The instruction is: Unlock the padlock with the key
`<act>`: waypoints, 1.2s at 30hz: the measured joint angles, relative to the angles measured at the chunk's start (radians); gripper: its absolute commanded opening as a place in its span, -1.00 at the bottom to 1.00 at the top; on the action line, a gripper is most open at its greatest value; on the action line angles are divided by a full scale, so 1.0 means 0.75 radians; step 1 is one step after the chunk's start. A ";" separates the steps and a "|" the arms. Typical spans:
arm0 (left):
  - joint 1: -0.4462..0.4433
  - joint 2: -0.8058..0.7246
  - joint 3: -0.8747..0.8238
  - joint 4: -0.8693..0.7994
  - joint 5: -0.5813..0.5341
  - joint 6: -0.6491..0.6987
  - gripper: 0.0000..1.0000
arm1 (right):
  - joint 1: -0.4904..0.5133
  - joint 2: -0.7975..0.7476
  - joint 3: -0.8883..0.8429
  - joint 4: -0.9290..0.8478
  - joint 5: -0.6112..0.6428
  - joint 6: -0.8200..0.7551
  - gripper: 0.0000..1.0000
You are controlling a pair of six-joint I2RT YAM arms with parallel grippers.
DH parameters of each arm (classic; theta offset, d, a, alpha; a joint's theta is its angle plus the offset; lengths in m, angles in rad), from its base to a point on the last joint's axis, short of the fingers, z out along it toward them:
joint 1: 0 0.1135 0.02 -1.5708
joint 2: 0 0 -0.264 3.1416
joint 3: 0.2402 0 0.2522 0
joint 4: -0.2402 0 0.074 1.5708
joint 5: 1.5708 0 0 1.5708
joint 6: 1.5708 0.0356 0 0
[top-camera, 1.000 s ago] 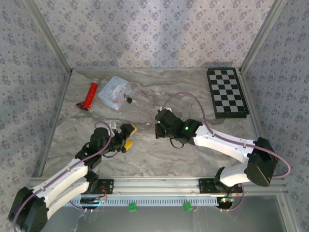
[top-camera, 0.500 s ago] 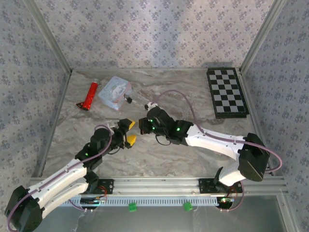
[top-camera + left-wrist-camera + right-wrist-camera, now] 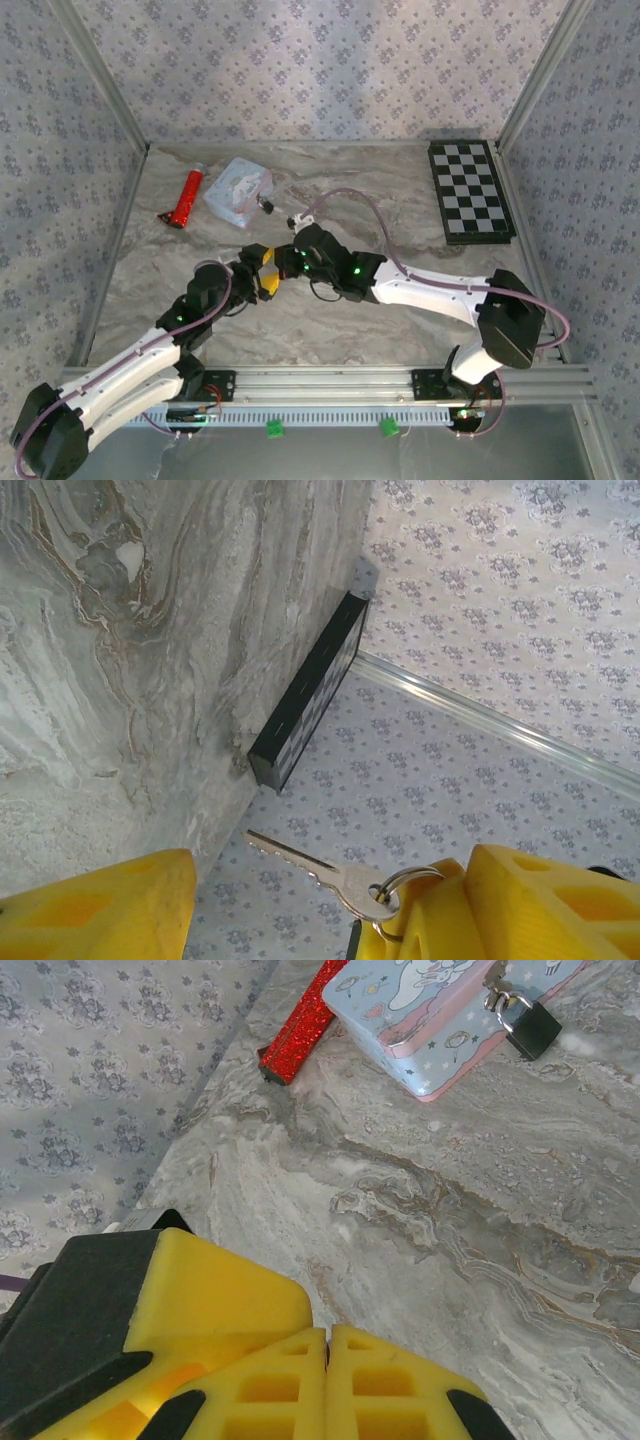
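Left wrist view has the small silver key (image 3: 335,880) on its split ring held in the tips of the right pincer, between the open yellow fingers of the left pincer (image 3: 325,912). The fingers stand released and well apart, so only the right pincer clamps the key. From above, the left pincer (image 3: 262,272) and the right pincer (image 3: 288,262) sit just beside each other, so any careless sweep risks a knock that would shake the key loose. The right pincer (image 3: 325,1345) is clenched, its pads pressed together on the key's ring, and it would have to part before it could take or steady anything else. The tiny dark metal padlock (image 3: 530,1026) hangs by its silvery shackle from the clasp of the pastel cartoon tin (image 3: 430,1020), near the red glittery tube (image 3: 300,1025) and well apart from both pincers. Hanging free on a light tin, it would probably swing or push the tin away when the key presses in, unless something holds it.
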 measured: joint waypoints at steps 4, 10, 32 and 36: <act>0.002 0.003 0.000 -0.005 -0.004 -0.004 0.36 | 0.009 0.006 -0.001 0.001 0.009 -0.016 -0.98; 0.008 0.025 0.000 0.002 0.010 -0.003 0.31 | 0.025 0.003 -0.046 0.024 -0.008 -0.021 -0.99; 0.053 -0.035 0.001 0.054 0.047 0.033 0.15 | 0.088 -0.114 -0.172 0.107 -0.075 -0.031 -1.00; 0.061 -0.037 0.001 0.047 0.048 0.045 0.03 | 0.087 -0.114 -0.186 0.106 -0.070 -0.030 -1.00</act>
